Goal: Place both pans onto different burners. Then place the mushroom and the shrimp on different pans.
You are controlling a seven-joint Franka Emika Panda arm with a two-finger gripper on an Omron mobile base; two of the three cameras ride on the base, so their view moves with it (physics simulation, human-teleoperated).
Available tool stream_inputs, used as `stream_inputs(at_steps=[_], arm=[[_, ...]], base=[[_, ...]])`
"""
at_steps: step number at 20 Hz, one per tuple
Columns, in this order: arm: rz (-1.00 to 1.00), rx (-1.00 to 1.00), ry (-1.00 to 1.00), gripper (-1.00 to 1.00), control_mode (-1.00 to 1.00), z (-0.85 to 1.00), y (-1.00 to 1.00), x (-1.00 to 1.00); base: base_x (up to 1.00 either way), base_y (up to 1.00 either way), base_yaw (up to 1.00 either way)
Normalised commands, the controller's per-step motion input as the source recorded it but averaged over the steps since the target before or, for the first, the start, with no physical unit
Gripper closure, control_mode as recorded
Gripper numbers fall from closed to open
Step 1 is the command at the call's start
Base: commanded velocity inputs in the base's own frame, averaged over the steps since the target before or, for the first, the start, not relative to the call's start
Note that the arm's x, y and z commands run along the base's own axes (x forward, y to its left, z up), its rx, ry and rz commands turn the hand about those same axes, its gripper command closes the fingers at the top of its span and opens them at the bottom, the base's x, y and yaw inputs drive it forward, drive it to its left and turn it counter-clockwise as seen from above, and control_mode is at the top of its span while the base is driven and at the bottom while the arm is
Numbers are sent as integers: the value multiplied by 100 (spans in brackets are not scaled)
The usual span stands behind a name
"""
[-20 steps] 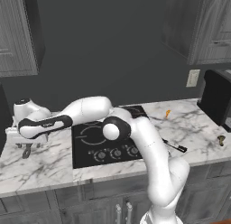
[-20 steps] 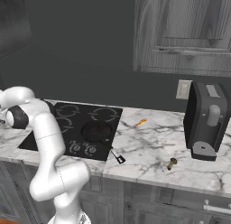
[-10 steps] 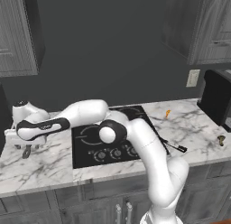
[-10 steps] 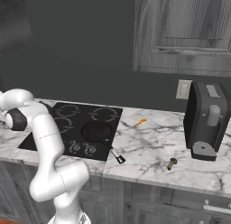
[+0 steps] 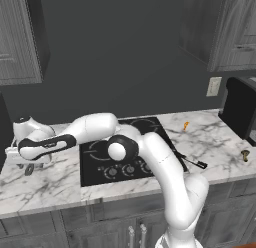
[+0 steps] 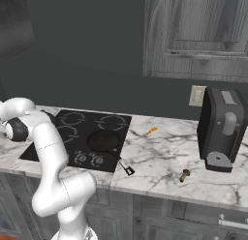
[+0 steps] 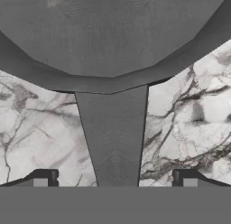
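Marble tabletop (image 6: 160, 159): black pan (image 6: 103, 141) sits on a front burner (image 6: 104, 140) of the cooktop (image 6: 68, 125), grey skillet (image 7: 108, 33) waits left of it, jaws wide astride its handle (image 7: 113, 137) (ungripped), shrimp (image 6: 151, 131) and mushroom (image 6: 184, 174) lie unmoved, about a quarter done.

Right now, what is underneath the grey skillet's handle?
White marble counter shows on both sides of the dull-grey skillet's short straight handle. The strip directly beneath the handle is covered, so nothing can be seen there.
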Motion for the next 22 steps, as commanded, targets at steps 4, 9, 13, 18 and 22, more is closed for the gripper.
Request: stream_inputs(at_steps=[4,9,13,18,22], arm=[[0,-1,0,100,-100,-17,7,0],[0,0,0,100,-100,-1,4,0],[0,0,0,100,-100,0,0,0],[3,0,-5,100,-100,0,0,0],[2,0,-3,100,-100,16,0,-5]], base=[[0,0,0],[0,0,0],[0,0,0],[0,0,0],[0,0,0]])
